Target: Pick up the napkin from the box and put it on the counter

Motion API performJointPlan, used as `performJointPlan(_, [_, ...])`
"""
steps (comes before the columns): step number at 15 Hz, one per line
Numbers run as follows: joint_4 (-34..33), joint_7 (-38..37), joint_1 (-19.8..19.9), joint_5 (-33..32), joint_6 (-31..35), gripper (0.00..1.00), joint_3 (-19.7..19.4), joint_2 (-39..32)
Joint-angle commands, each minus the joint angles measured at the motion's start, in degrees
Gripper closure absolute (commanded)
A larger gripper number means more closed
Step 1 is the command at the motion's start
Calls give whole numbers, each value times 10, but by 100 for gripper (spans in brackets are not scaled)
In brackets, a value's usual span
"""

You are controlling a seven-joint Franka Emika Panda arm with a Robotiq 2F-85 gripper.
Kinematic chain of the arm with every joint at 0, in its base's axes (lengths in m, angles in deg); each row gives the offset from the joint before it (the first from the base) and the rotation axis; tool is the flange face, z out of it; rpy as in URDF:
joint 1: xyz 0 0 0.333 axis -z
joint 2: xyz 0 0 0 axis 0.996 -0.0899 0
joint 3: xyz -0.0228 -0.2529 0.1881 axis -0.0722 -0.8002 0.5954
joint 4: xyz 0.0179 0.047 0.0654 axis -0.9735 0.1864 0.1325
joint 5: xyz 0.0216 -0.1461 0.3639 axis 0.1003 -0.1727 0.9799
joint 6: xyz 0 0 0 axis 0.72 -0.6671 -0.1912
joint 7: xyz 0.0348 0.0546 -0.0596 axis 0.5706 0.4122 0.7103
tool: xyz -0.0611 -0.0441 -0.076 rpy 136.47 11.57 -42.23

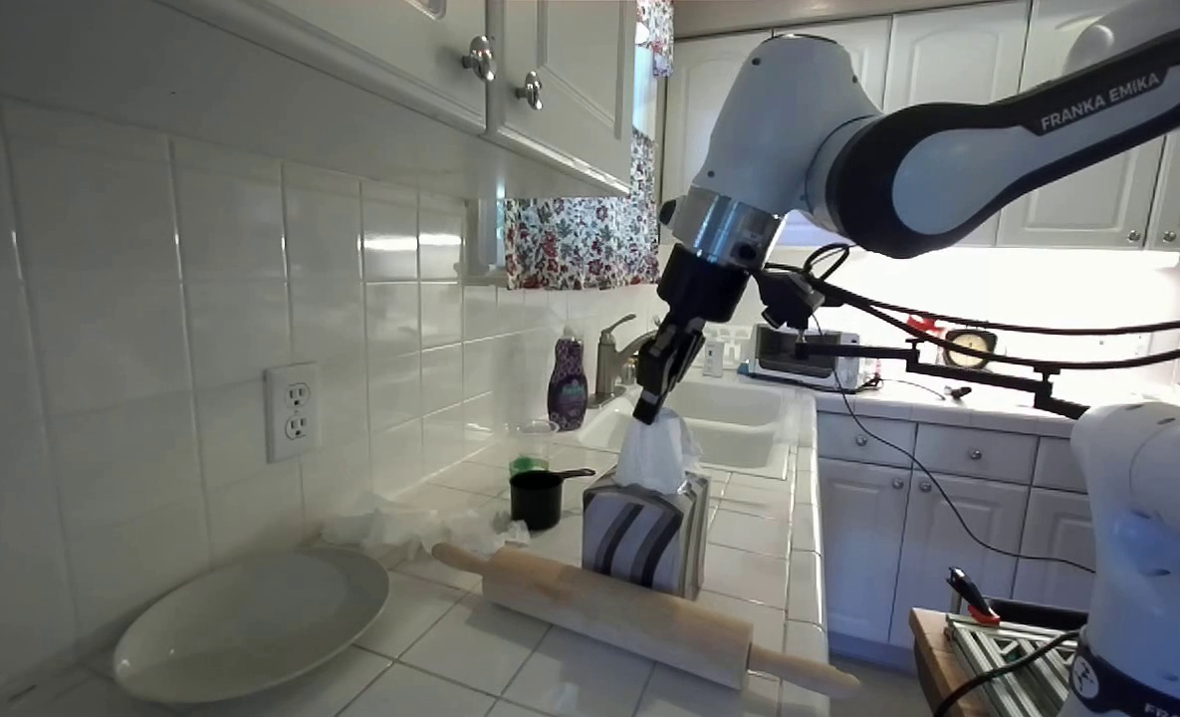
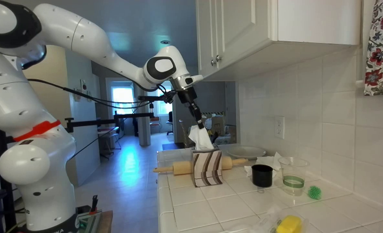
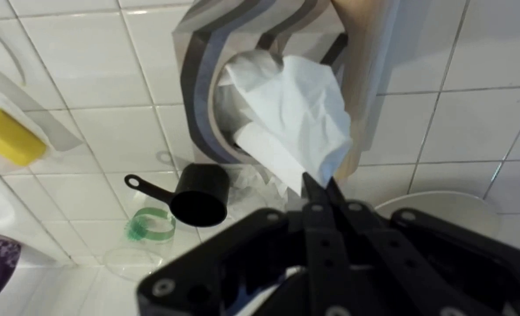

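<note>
gripper (image 3: pixel 320 181): tips together, clamped on the top end of the napkin (image 3: pixel 310 109); points down at a tilt, above the box (image 2: pixel 207 168). napkin: white, creased, rises out of the box's oval opening, lower part inside. box: upright on the counter (image 2: pixel 194 197), striped sides, opening facing up. rolling pin (image 1: pixel 614 607): lies on the counter just beside the box; contact between them, cannot tell. plate (image 1: pixel 251 632): well apart from the box, near the wall (image 1: pixel 236 418). crumpled paper (image 1: pixel 395 526): on the counter, between plate and black cup (image 1: pixel 535 501). black cup: upright, near the box. tumbler (image 2: pixel 293 176): clear, with a green band, near the black cup; green scrubber (image 2: pixel 314 192) just beside the tumbler. yellow block (image 2: pixel 289 225): partly cut off by the lower edge in an exterior view. purple bottle (image 1: pixel 568 383): upright near the sink (image 1: pixel 734 400).
</note>
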Motion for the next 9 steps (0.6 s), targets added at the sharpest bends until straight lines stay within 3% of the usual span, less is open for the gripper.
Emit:
performJointPlan(1, [29,-29,18,-27,26,100,14,54])
performJointPlan(9, [48,-60,51,-48,32,100,37,125])
